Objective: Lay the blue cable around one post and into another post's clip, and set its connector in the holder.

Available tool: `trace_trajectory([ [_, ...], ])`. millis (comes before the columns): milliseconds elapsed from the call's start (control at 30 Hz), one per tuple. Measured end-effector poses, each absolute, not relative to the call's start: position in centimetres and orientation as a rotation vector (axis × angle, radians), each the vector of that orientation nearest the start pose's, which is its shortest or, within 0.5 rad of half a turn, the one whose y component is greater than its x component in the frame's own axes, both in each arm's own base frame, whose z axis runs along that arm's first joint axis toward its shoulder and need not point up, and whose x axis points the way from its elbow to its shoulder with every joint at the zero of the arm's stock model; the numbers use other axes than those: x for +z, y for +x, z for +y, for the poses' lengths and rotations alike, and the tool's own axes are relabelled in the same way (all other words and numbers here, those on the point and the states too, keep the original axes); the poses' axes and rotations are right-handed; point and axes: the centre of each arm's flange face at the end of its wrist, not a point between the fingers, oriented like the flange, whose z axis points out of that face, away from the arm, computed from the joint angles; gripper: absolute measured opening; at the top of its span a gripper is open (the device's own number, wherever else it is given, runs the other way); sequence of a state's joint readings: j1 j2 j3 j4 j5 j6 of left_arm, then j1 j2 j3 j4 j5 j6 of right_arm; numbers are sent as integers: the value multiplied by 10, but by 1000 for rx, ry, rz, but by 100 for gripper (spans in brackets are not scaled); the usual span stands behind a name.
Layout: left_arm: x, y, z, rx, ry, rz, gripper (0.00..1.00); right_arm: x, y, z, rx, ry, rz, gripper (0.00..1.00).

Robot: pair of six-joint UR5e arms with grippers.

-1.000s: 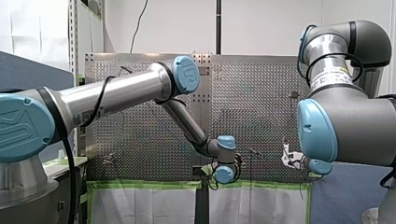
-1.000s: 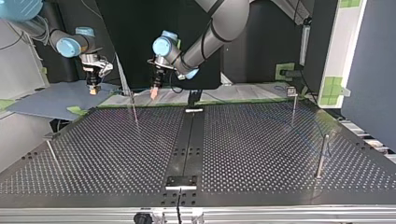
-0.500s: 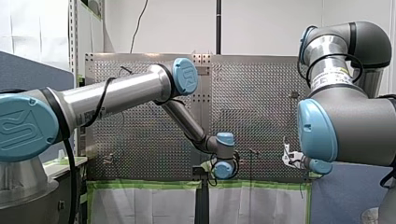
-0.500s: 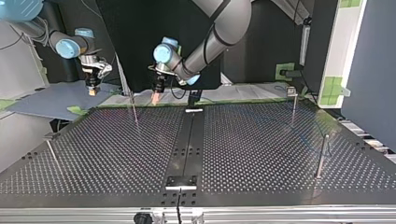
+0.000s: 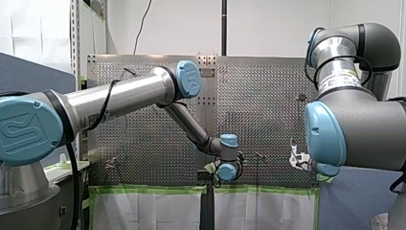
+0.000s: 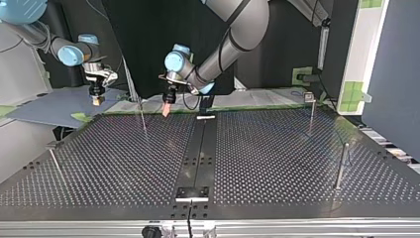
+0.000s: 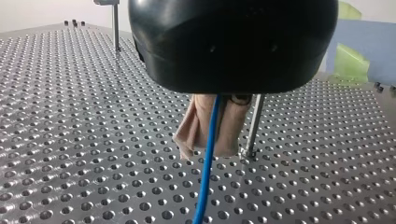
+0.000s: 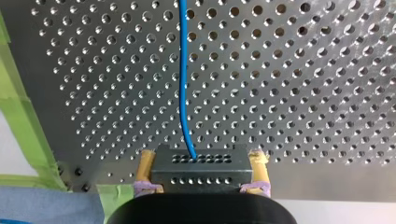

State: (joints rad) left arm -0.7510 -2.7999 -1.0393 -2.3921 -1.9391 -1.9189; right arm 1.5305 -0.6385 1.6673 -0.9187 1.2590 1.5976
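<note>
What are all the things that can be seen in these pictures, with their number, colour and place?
perforated table: one, dark grey metal, fills the lower half of the top view.
posts: four seen, thin metal, upright on the table, two in each half of the top view.
blue cable: one, blue, leaves the connector over the table; it also hangs from my left gripper's pads.
connector: one, dark grey block with holes, between my right gripper's fingers.
green tape: strips, green, along the table's far edge in the top view.
left gripper: one, black with beige pads, shut on the blue cable, beside a post.
right gripper: one, yellow fingers, shut on the connector.
</note>
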Motion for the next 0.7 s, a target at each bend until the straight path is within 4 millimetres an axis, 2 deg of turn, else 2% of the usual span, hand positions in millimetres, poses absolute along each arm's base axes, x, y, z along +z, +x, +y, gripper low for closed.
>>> trace_trajectory([
  [133,-44,519,-619,-598,19,1558,0,-29,141,-639,1396,1471,-1177,0],
  [333,-64,522,-624,-584,40,1598,0,-24,139,-649,1410,1456,-1165,0],
  [700,-56,539,-624,-606,8,1593,0,-15,134,-667,1421,1427,-1156,0],
])
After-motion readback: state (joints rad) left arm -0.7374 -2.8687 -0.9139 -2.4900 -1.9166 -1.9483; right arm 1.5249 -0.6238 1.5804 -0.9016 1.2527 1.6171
